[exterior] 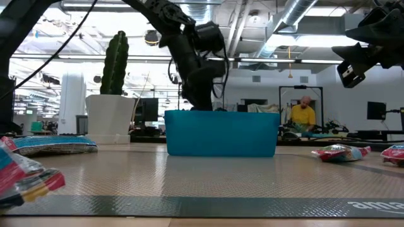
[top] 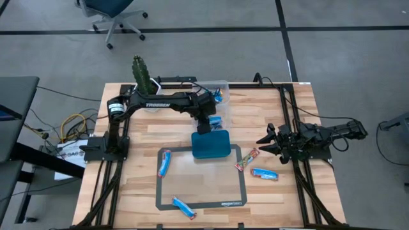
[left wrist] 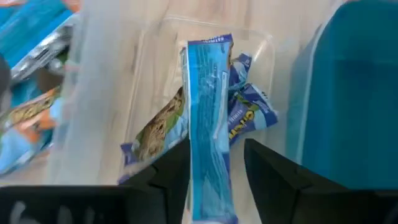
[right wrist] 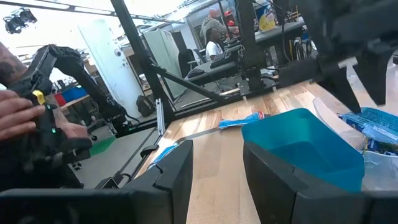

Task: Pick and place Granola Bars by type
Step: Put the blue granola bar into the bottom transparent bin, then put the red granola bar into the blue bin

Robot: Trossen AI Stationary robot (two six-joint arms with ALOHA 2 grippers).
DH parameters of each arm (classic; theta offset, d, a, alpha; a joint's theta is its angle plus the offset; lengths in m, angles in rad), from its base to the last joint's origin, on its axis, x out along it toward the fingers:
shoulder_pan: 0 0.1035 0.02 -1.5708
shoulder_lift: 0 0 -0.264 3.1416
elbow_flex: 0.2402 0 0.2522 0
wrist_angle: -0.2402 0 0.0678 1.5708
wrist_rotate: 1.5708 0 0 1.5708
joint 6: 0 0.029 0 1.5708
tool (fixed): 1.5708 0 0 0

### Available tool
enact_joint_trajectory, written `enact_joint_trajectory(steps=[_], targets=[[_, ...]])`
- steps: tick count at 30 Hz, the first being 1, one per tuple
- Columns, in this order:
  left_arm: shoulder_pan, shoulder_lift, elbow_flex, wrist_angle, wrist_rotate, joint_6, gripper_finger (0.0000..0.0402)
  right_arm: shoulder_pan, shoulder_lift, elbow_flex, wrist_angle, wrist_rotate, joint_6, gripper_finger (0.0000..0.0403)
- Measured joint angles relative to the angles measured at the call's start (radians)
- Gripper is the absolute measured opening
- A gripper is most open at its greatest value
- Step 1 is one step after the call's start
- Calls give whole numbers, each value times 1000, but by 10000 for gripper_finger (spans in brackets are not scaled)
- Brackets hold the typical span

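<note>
My left gripper (top: 204, 126) points steeply down over a small clear bin (top: 215, 121) just behind the teal tray (top: 211, 144). In the left wrist view it is open (left wrist: 214, 149), with a blue granola bar (left wrist: 208, 118) lying flat below its fingers. The bar's far end rests among other blue bars (left wrist: 249, 115) in the bin. More bars lie on the table: blue ones (top: 165, 163), (top: 183, 207), (top: 264, 174) and a red one (top: 246, 160). My right gripper (top: 267, 140) waits open at the table's right edge. My left gripper's fingers are above the blue bar's near end (left wrist: 211, 186), one to either side. A clear gap shows between the bar and one finger (left wrist: 267, 174). The bar's edge runs along the other finger (left wrist: 171, 177); whether it touches I cannot tell.
A second clear bin (top: 218, 93) with mixed bars stands at the far edge beside a potted cactus (top: 142, 76). A dark-bordered mat (top: 238, 191) covers the near middle of the table. A person's hands (right wrist: 25, 118) hold a device beyond the table.
</note>
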Motion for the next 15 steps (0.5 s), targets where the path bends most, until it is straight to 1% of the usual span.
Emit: enact_joint_trajectory(steps=[6,10,15], targets=[[1,-111,0,-29,-8,-95,152,0,0,0,0,0,0,133],[1,-210,-1,-68,-45,-143,152,0,0,0,0,0,0,134],[-15,-357,-70,-43,-58,-190,152,0,0,0,0,0,0,133]])
